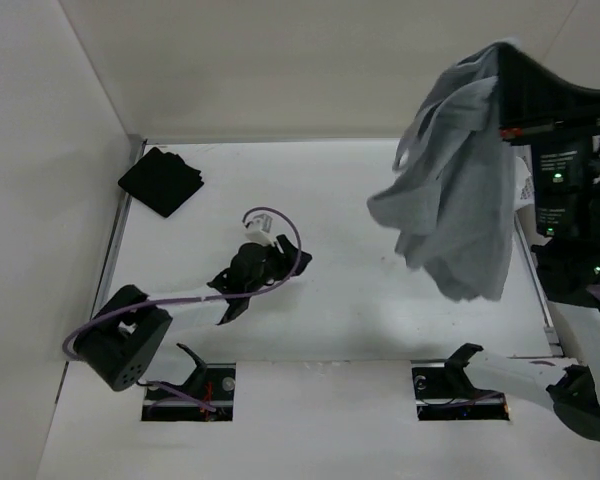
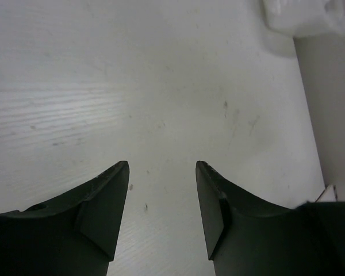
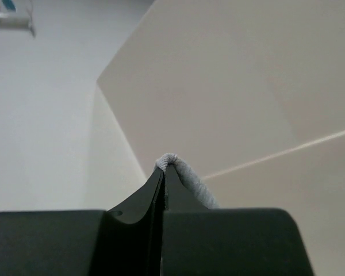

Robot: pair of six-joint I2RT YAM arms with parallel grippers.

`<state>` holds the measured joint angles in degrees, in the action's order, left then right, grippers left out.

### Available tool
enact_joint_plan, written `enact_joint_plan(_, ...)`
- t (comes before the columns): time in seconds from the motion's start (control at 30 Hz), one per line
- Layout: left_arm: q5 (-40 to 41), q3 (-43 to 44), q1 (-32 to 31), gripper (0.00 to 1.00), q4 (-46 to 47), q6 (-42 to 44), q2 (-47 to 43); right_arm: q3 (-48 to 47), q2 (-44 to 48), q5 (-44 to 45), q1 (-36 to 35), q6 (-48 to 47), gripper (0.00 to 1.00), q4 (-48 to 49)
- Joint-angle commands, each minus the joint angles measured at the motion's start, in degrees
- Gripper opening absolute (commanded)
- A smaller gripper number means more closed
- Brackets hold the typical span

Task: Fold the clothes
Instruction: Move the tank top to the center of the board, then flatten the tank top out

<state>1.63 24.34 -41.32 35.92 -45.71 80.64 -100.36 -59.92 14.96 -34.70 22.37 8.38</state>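
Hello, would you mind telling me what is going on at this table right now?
The right gripper is shut on an edge of the plain light grey short-sleeved knit shirt and holds it high above the right side of the white table, where it hangs bunched. The left gripper hovers open and empty over bare table. A small black cloth square lies in the far left corner. No fold is made yet.
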Motion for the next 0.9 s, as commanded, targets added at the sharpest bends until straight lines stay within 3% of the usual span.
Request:
enact_joint_plan(0.0, 3.02, -3.41, 4.88, 0.48, 1.00, -3.94, -8.64, 6.29, -3.10, 1.47, -7.34, -4.88, 0.01, -0.39)
enact_joint_plan(0.13, 4.35, -5.35, 11.64, 0.48, -4.36, -4.47, -16.90, 19.82, -5.55, 1.83, -6.23, 1.69, 0.01, 3.56)
enact_joint_plan(0.2, 4.09, -5.27, 14.11, 0.48, -6.99, -4.21, -19.02, 25.36, -12.02, -2.10, -2.46, 10.19, 0.01, 6.02)
enact_joint_plan(0.3, 4.43, -5.09, 15.43, 0.47, -9.63, -3.95, -20.34, 25.13, -23.53, -8.70, 2.82, 16.81, 0.03, 10.85)
enact_joint_plan(0.43, 6.80, -4.65, 16.05, 0.46, -13.59, -2.72, -21.84, 5.66, -47.08, -18.37, 13.19, 21.66, 0.15, 9.39)
enact_joint_plan(0.53, 10.14, -3.60, 15.62, 0.44, -18.24, -0.96, -23.77, -13.15, -61.69, -19.88, 18.65, 23.50, 0.43, -3.93)
enact_joint_plan(0.6, 13.12, -4.56, 15.35, 0.44, -20.71, 0.09, -25.88, -13.21, -61.82, -19.97, 19.54, 22.37, 0.52, -7.85)
enact_joint_plan(0.73, 17.88, -5.44, 18.33, 0.44, -26.77, 1.77, -29.05, 8.72, -49.27, -16.20, 17.70, 15.96, 0.63, -0.22)
enact_joint_plan(0.77, 17.88, -5.01, 20.51, 0.44, -27.04, 1.16, -28.27, 17.21, -44.28, -15.32, 16.04, 15.34, 0.60, 1.36)
enact_joint_plan(0.87, 16.48, -3.51, 22.99, 0.42, -24.77, -1.48, -23.26, 31.84, -36.69, -13.74, 11.30, 16.21, 0.21, 2.95)
